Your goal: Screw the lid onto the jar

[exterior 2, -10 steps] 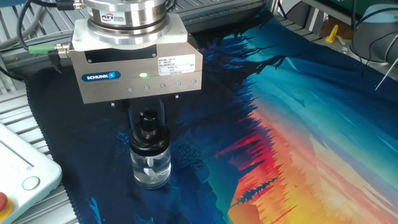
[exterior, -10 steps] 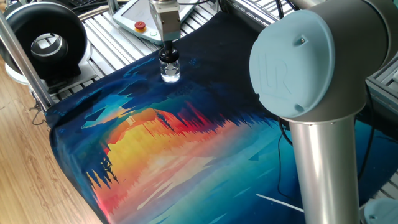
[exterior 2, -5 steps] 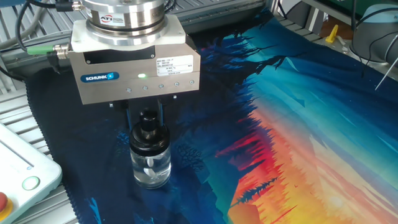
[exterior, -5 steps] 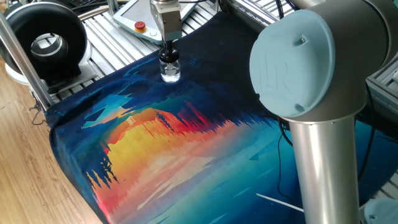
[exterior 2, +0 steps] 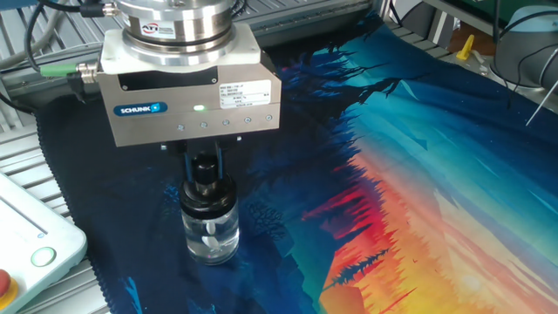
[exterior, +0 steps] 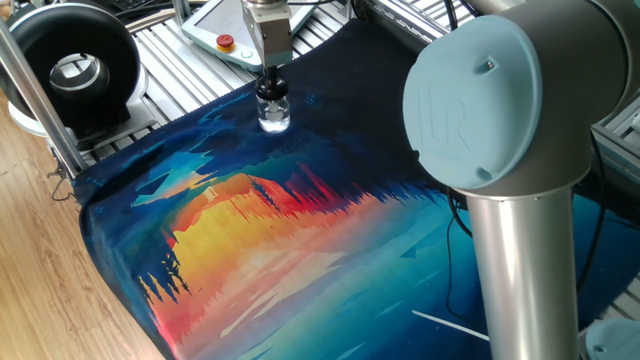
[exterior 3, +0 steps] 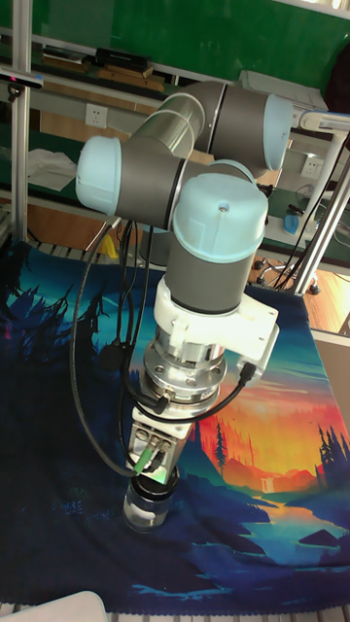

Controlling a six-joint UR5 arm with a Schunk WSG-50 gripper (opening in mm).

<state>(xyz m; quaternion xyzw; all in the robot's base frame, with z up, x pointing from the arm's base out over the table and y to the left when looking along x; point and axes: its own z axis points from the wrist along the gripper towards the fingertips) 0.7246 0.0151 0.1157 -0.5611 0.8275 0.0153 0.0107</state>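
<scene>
Sunset-print cloth (exterior: 260, 250) covers the desk. Jar (exterior 2: 210, 234) stands upright at lower left of the close view, directly under the arm's wrist so the turning axis lines up. Pincer (exterior 2: 205, 171) clamped on lid (exterior 2: 207, 177), which sits on the jar's neck, apparently mid-threading.

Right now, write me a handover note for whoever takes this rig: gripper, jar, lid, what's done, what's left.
Gripper: pointing straight down over the jar, fingers closed on the lid.
Lid: black, seated on the jar's neck, upright, held between the fingers.
Jar: upright on the dark edge of the printed cloth, near the pendant with the red button.
Done: lid is placed on the neck.
Left: how tight it is cannot be told; finish turning if needed, release, lift clear.
</scene>
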